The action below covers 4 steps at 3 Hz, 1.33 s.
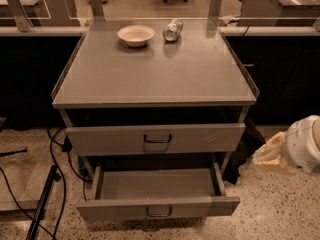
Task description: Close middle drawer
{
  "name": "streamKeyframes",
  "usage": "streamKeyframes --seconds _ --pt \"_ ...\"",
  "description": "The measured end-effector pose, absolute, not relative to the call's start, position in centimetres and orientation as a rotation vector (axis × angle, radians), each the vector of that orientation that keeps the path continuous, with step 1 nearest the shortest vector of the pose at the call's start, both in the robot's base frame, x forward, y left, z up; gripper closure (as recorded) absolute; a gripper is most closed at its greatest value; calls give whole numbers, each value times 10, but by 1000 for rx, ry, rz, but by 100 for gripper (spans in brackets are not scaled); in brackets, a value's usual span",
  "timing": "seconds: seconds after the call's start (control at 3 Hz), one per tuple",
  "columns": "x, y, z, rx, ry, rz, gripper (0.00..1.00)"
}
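Middle drawer (pixel 158 207) is pulled far out toward the camera. The shallow tray is exposed and looks empty, and the flat front with its small dark pull (pixel 159 212) sits low in the view. Its front runs left-right; slide travel is straight back into the cabinet (pixel 155 74), away from the camera. The top drawer (pixel 155 138) above it also stands slightly proud of the frame, but that's not our job. The gripper (pixel 266 155) hangs at the right edge of the view, out past the drawer's right front corner and higher, roughly level with the top drawer's lower edge. It's clear of the cabinet and touching nothing. It's closed, and nothing appears to be in it. Key relation: the drawer front lies left of and below the gripper. My read is that it has to come down and across to the camera side of the front panel, then push back along the slides, ideally near the pull so the tray doesn't rack. Bowl (pixel 136 34) and tipped can (pixel 173 29) sit on top at the back, well out of the way. Cables (pixel 55 174) are on the floor to the left, not in the path.
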<state>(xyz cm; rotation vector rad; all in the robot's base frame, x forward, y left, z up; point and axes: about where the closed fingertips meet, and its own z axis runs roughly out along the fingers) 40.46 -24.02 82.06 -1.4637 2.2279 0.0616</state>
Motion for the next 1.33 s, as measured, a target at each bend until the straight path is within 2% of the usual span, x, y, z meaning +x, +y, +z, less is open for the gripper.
streamKeyframes --seconds 0.33,0.67,1.33 --pt "406 -240 747 -1418 2253 184 100" --pt "404 -245 739 -1415 2267 175 100" --pt "382 -288 641 -1379 2319 163 100"
